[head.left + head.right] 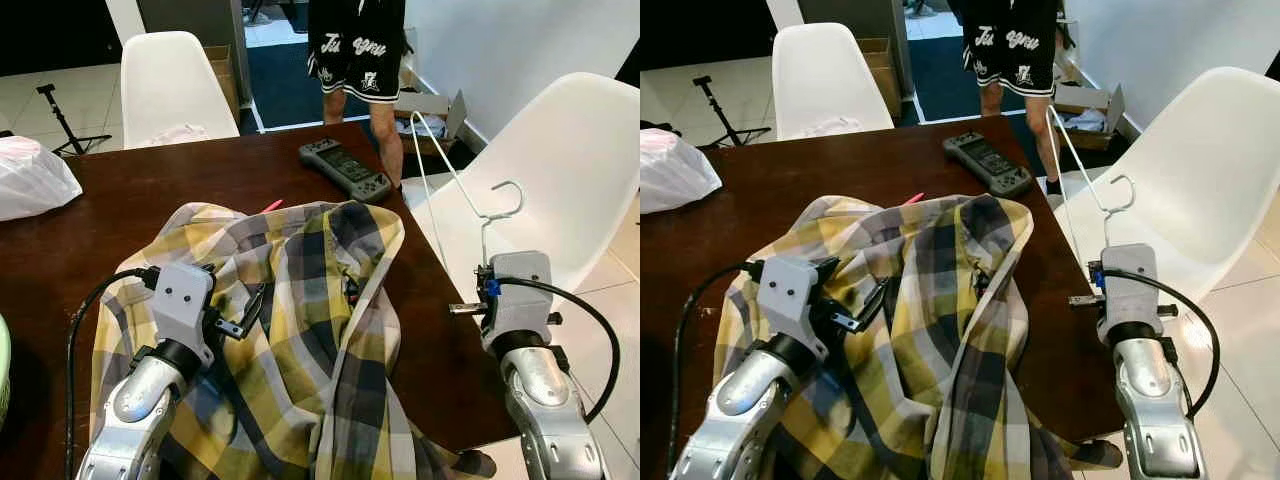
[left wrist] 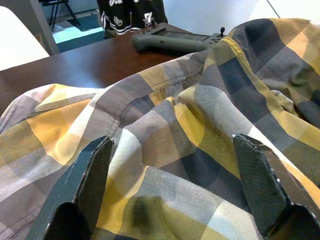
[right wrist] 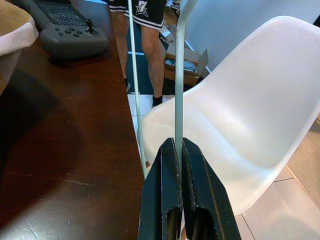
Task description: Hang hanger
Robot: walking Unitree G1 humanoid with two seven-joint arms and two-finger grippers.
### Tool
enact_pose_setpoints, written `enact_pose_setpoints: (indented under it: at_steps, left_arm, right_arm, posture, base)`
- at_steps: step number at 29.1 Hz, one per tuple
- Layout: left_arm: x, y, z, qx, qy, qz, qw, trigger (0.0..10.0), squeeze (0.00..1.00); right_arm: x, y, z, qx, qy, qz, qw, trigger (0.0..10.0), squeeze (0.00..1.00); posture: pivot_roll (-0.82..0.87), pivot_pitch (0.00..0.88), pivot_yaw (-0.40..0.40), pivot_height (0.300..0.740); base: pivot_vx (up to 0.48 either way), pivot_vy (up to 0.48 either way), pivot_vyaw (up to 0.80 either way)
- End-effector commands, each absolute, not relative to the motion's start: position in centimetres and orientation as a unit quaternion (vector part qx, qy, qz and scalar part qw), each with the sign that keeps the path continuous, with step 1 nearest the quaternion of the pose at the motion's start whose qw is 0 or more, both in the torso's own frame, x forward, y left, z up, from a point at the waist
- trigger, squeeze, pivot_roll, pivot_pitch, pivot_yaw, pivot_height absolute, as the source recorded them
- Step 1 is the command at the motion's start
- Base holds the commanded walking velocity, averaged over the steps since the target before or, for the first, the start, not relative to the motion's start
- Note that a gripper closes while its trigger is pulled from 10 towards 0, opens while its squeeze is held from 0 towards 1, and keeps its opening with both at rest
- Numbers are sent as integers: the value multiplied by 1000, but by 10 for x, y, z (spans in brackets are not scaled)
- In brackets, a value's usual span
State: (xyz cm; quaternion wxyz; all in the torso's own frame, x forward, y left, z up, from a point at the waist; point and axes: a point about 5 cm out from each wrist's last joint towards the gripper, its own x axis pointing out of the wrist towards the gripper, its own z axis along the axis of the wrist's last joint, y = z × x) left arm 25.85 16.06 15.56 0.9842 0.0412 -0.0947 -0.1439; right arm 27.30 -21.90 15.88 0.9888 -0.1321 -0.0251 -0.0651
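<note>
A yellow and grey plaid shirt [image 1: 300, 330] lies spread on the dark wooden table [image 1: 120, 200]. My left gripper [image 1: 245, 315] hovers just above the shirt's left half, open, and its two fingers [image 2: 92, 175] stand wide apart over the cloth. A white wire hanger [image 1: 485, 215] stands past the table's right edge with one corner on top and its hook out to the right. My right gripper [image 3: 177, 147] is shut on the hanger's thin wire [image 3: 179, 75], beside the table's right edge and in front of a white chair [image 1: 570, 170].
A grey handheld controller [image 1: 345, 170] lies at the table's far side. A white bag [image 1: 35, 175] sits at the left edge. A second white chair [image 1: 170, 85] stands behind the table. A person's legs [image 1: 385, 120] are at the far right corner, near cardboard boxes [image 1: 435, 105].
</note>
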Motion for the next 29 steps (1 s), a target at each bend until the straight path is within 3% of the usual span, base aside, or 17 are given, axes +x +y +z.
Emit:
enact_pose_setpoints:
  at_steps: [1,29]
  left_arm:
    - [258,162,150,34,-82,-140,986,10000,0]
    - [258,162,150,34,-82,-140,986,10000,0]
  right_arm:
    - [272,-219,155,-125,-18,-66,990,10000,0]
    - [272,-220,155,-125,-18,-67,990,10000,0]
  posture:
    - [45,172,11,740]
    - [53,172,17,740]
  base:
    - [0,0,0]
    - [0,0,0]
